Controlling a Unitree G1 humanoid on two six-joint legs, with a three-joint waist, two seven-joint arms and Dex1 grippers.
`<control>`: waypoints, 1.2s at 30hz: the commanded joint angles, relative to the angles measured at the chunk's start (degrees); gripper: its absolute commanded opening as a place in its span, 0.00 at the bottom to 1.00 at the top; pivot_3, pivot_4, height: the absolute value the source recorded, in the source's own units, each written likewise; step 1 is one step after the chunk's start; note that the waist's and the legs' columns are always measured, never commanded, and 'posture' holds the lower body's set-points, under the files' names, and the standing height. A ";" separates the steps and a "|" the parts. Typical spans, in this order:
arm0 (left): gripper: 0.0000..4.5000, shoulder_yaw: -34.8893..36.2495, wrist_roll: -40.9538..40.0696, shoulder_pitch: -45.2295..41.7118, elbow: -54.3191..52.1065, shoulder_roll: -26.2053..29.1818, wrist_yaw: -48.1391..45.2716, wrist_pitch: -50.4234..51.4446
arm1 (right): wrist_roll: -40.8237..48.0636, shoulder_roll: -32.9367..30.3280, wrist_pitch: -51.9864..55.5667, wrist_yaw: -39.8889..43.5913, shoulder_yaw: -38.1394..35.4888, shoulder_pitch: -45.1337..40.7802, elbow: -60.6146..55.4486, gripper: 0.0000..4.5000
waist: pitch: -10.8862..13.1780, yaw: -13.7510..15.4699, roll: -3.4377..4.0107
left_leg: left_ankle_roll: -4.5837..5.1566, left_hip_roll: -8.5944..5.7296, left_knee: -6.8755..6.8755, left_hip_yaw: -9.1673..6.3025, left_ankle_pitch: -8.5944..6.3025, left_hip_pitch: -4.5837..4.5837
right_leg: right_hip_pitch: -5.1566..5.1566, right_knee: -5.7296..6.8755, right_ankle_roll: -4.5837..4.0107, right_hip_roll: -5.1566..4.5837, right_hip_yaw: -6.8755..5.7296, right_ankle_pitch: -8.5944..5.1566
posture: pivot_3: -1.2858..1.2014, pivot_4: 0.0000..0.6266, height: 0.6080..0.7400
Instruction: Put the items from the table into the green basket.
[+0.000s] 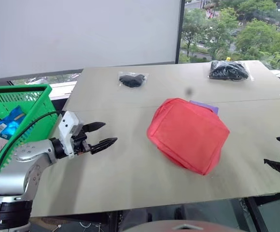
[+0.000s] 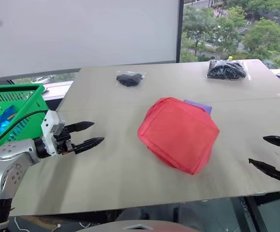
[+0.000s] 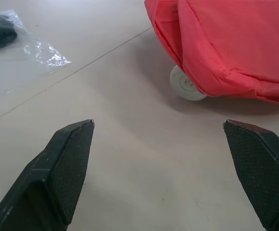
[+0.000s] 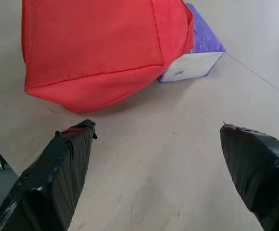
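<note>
On tabletop [image 1: 130, 183] centre: red pouch [image 1: 188, 134], purple packet [image 1: 205, 106] tucked at its far side.
Far edge: two clear bags [image 1: 132, 79] [image 1: 228, 70].
Left: green basket [image 1: 14, 104].
L pincer [image 1: 103, 136]: spread, empty.
R pincer [image 2: 271, 153]: spread, empty.

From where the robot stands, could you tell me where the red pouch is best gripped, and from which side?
Probably the near left edge of the red pouch, approached by the left gripper, whose jaws already stand open facing it. That edge is a soft folded seam, raised slightly by the white roll tucked underneath, so the jaws could pinch fabric there. The purple packet crowds the far side.
</note>
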 commanded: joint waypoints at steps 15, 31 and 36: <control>0.99 -26.94 0.78 -34.63 6.49 -17.36 20.15 35.75 | 6.14 2.26 3.75 -5.85 2.70 -6.52 -14.66 1.00 | 0.07 -1.45 -0.02 | 0.07 -0.04 0.01 0.00 -0.05 0.19 | 0.34 -0.03 0.05 -0.09 0.00 -0.04 | 0.51 0.00 1.00; 0.01 -19.73 -0.93 -30.34 1.32 -20.06 16.55 24.53 | 4.82 4.29 1.55 -6.07 5.28 -6.81 -14.11 1.00 | 0.11 -1.67 -0.06 | 0.07 -0.01 0.02 0.11 -0.05 0.28 | 0.39 -0.03 0.07 -0.04 0.15 -0.06 | 0.51 0.00 1.00; 0.01 1.26 -19.87 -31.86 0.48 -20.04 19.57 32.59 | 5.53 4.27 1.23 -6.63 6.46 -9.55 -12.86 1.00 | 0.14 -1.72 -0.02 | 0.04 0.05 0.03 0.11 -0.04 0.26 | 0.33 0.00 0.05 -0.03 0.13 -0.06 | 0.52 0.00 1.00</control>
